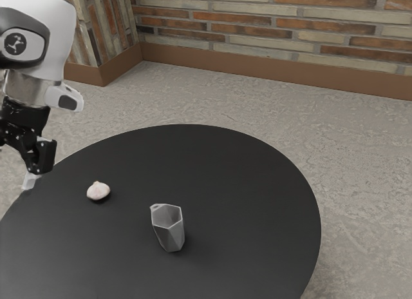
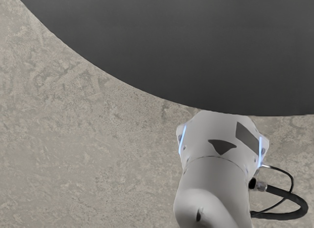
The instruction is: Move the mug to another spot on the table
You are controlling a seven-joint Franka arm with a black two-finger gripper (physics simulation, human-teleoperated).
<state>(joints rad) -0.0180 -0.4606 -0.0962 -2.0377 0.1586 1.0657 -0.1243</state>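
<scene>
Mug (image 1: 167, 227) stands upright on the counter (image 1: 244, 183), lower centre of the frame, well apart from my end effector (image 1: 33, 170) at far left; whether that is open or closed, I cannot tell. It looks stiff, light and slick-faceted, so I'd pinch one wall over the rim.

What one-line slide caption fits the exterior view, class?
Grey faceted mug and a pinkish lump on a round black table; the claw hangs apart from both.

Mug (image 1: 167, 227): one, pale grey, faceted walls tapering to a narrower base (low-polygon look). Upright, mouth open upward, with a small raised lip at the rim's 10 o'clock. Stands free near the middle of the round black surface (image 1: 257, 202).
</scene>
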